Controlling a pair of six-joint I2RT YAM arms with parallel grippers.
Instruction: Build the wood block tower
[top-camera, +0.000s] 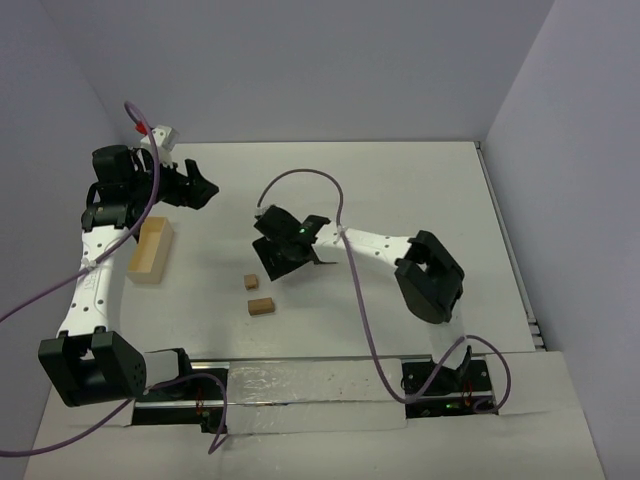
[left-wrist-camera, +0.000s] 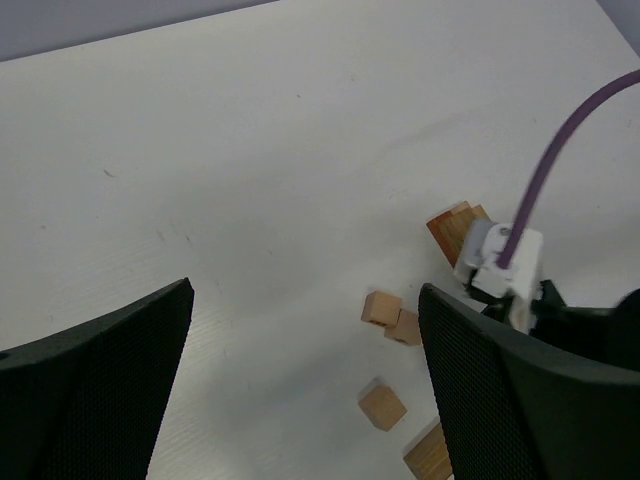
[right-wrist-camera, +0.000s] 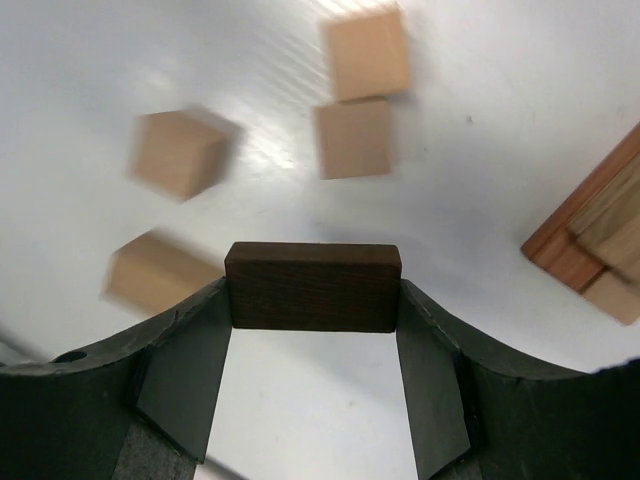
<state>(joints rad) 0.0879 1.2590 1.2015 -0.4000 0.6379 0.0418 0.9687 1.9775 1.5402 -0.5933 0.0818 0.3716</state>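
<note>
My right gripper (right-wrist-camera: 313, 300) is shut on a dark brown wood block (right-wrist-camera: 313, 287) and holds it above the table; in the top view it (top-camera: 273, 262) hangs near the table's middle. Below it lie several loose tan blocks (right-wrist-camera: 352, 138), blurred in the right wrist view. A small stack with a reddish-brown brick lowest and tan ones on it (right-wrist-camera: 590, 240) shows at the right edge. Two tan blocks (top-camera: 252, 282) (top-camera: 261, 306) show in the top view. My left gripper (top-camera: 197, 186) is open and empty at the far left; its view shows tan blocks (left-wrist-camera: 381, 308) ahead.
A larger pale wooden box (top-camera: 151, 250) lies at the left, beside the left arm. The right arm's wrist and purple cable (left-wrist-camera: 560, 160) reach into the left wrist view, with a reddish-brown brick (left-wrist-camera: 455, 228) beside them.
</note>
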